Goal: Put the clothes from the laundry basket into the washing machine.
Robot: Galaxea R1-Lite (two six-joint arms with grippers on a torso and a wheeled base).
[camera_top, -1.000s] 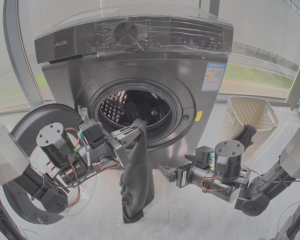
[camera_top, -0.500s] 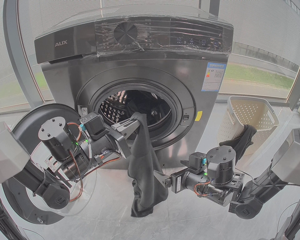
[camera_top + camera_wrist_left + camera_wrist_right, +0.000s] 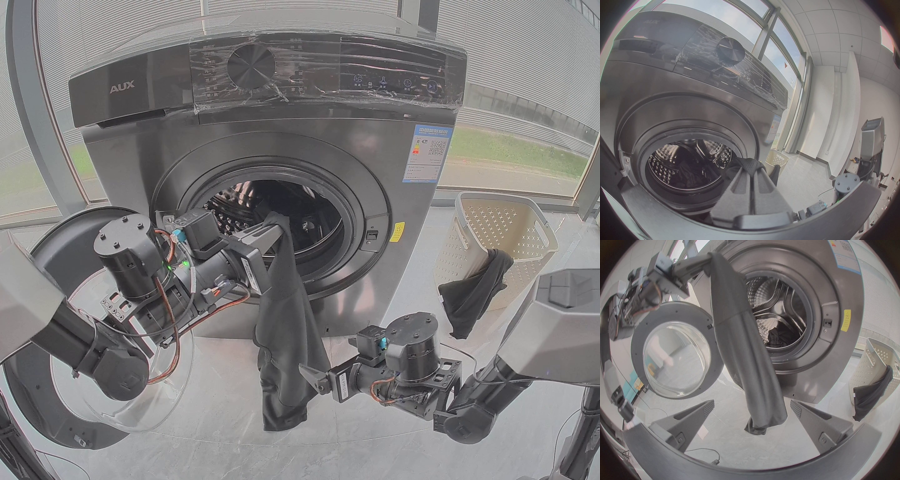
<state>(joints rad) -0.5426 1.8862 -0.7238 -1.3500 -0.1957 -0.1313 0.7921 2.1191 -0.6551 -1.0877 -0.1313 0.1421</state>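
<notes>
the left gripper (image 3: 275, 232) has been swinging in toward the washer (image 3: 375, 156) over the last second, so the top of the dark garment (image 3: 284, 325) is now sitting right at the lip of the drum opening (image 3: 312, 187), while most of the cloth is still hanging down the front toward the floor; the right gripper (image 3: 310, 377) has been dropping and sliding across until it is coming up just beside the hanging tail; judging from this, the load is in its feeding-in step, with the tail likely needing a lift before it can clear the lip; the left fingers (image 3: 740, 190) are pressing tight together on a fold of the garment; the right fingers (image 3: 690, 418) are standing wide apart and holding nothing, with the tail hanging between them in the right wrist view, touching or not i cannot tell; another dark piece (image 3: 778, 333) is already lying in the drum, and one more (image 3: 472, 294) is draping over the rim of the basket (image 3: 494, 199) beside the washer
</notes>
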